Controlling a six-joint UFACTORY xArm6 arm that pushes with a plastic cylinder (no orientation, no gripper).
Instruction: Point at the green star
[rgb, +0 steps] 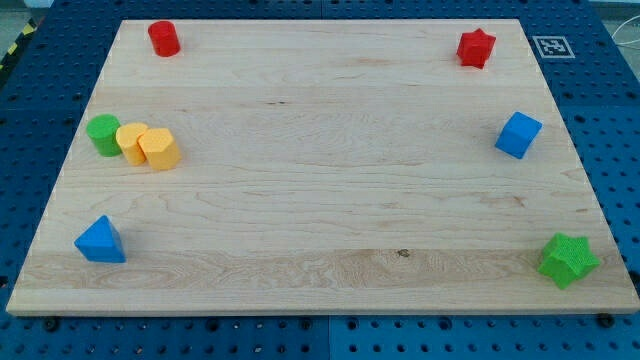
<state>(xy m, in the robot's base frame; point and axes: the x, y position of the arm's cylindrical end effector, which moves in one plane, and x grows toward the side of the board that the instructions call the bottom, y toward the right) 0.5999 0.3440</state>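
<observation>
The green star (568, 260) lies near the bottom right corner of the wooden board (330, 200). My tip and the rod do not show anywhere in the view, so its place relative to the blocks cannot be told.
A red cylinder (164, 38) is at the top left and a red star (477, 47) at the top right. A blue cube (518, 134) is at the right edge. A green cylinder (103, 134) touches a yellow block (132, 142), beside another yellow block (159, 149). A blue triangle (101, 241) is at the bottom left.
</observation>
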